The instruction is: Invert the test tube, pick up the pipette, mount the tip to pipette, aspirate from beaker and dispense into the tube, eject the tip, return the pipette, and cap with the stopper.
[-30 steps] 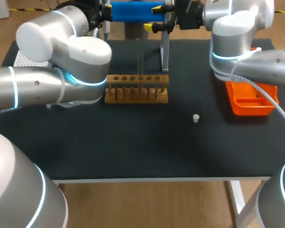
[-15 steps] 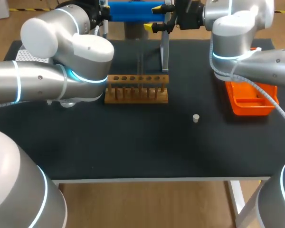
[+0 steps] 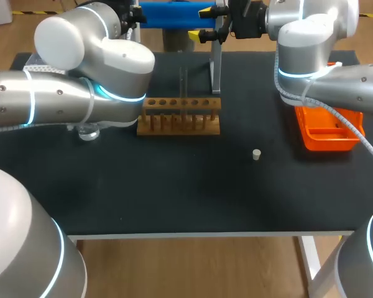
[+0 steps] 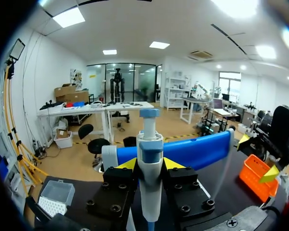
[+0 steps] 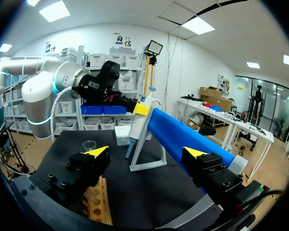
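Black table (image 3: 174,192), live: wooden rack (image 3: 179,115) set mid-table. Right of rack and toward the front, small white stopper (image 3: 256,154), alone. Farther right of rack, orange tray (image 3: 326,131). Left of rack, clear beaker (image 3: 87,132). Behind rack, upright stand (image 3: 216,71).

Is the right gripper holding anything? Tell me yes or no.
No, the right gripper stands wide open, its fingers touching nothing.

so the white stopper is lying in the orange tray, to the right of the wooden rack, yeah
Not quite. The stopper is not in the orange tray: it lies on the bare black table, between the wooden rack and the tray, apart from both. It is to the right of the rack, as you said. The head view shows this.
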`<state>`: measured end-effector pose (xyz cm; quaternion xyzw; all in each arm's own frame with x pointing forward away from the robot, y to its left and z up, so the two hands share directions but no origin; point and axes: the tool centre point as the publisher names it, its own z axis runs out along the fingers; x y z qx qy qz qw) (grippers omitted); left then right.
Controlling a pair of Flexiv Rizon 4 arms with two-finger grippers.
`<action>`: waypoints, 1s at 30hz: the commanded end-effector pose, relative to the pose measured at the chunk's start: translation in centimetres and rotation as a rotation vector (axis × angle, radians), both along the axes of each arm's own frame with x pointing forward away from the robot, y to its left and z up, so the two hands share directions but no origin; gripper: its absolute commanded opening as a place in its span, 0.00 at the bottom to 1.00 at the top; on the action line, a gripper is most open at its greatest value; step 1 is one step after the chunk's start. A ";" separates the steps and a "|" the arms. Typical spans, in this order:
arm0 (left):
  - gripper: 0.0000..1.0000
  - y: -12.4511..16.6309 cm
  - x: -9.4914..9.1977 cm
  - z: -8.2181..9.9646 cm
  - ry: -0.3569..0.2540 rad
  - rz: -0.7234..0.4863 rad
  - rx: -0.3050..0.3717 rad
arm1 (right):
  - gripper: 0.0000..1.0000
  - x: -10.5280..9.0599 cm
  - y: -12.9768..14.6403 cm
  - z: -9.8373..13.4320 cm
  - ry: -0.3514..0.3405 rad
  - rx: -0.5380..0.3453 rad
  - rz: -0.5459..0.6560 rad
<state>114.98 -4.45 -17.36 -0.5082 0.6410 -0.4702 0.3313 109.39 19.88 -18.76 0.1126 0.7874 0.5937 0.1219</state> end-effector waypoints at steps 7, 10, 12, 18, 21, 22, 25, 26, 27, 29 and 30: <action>0.00 -0.7 0.8 -0.5 0.018 0.057 0.003 | 1.00 0.1 0.0 0.0 0.000 -0.001 0.001; 0.00 -0.8 1.0 -0.6 0.028 0.061 0.012 | 1.00 0.1 0.0 0.0 0.000 -0.001 0.001; 0.00 -0.8 1.0 -0.7 0.030 0.064 0.013 | 1.00 0.1 0.0 0.0 0.000 -0.001 0.001; 0.00 -0.7 1.2 -1.1 0.049 0.084 0.017 | 1.00 0.1 0.0 0.0 0.000 -0.001 0.001; 0.00 -0.6 1.3 -1.3 0.057 0.090 0.017 | 1.00 0.1 0.0 0.0 0.000 -0.001 0.001; 0.00 -0.5 1.3 -1.4 0.058 0.091 0.017 | 1.00 0.1 0.0 0.0 0.000 -0.001 0.001; 0.00 -0.5 1.5 -1.6 0.062 0.093 0.015 | 1.00 0.1 0.0 0.0 0.000 -0.001 0.001; 0.00 -0.5 1.6 -1.6 0.064 0.092 0.016 | 1.00 0.1 0.0 0.0 0.000 -0.001 0.001; 0.00 -0.5 1.6 -1.7 0.066 0.092 0.016 | 1.00 0.1 0.0 0.0 0.000 -0.001 0.001; 0.00 -0.4 1.7 -1.8 0.070 0.092 0.015 | 1.00 0.1 0.0 0.0 0.000 -0.001 0.001; 0.00 -0.4 1.7 -1.9 0.073 0.092 0.015 | 1.00 0.1 0.0 0.0 0.000 -0.001 0.001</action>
